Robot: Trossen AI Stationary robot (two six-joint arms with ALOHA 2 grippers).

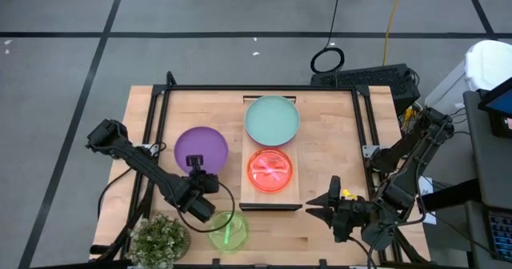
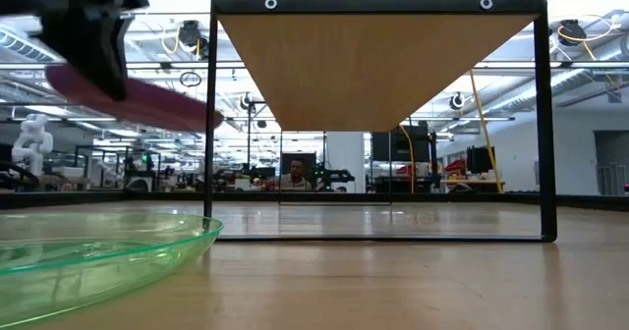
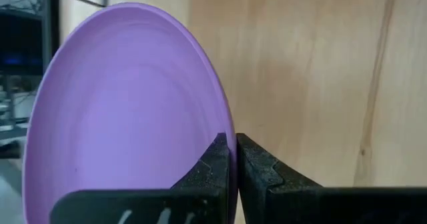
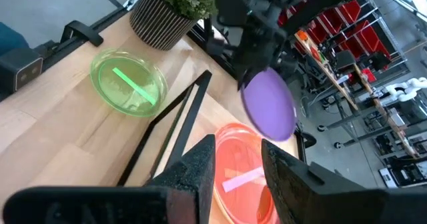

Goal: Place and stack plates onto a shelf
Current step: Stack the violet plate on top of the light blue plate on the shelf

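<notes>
On the desk [image 1: 320, 109], left of the shelf [image 1: 294, 190], my left gripper [image 1: 194, 164] held the purple plate [image 1: 201, 149] by its near rim — fingers [image 3: 207, 174] pinched tight on the edge, as the left wrist view showed. In the low view the plate hung tilted in the air, clear of the desk surface, and looked darker there.

Items on the shelf: one teal plate [image 1: 272, 118] at the far end; one pink-red translucent plate [image 1: 270, 170] just nearer, its rim close to or touching the teal one. Both lay flat.

Item on the desk: one green translucent plate [image 1: 228, 229], flat near the front edge, beside a potted plant [image 1: 160, 238] in a striped pot and just below my left arm.

My right gripper [image 1: 324, 204] waited near the front right of the desk, beside the shelf's near end, pointing toward it. Its fingers [image 4: 193, 167] stood slightly apart — a narrow gap showed between them, nothing held.

Background, low view: a person seated at a screen well beyond the desk.
</notes>
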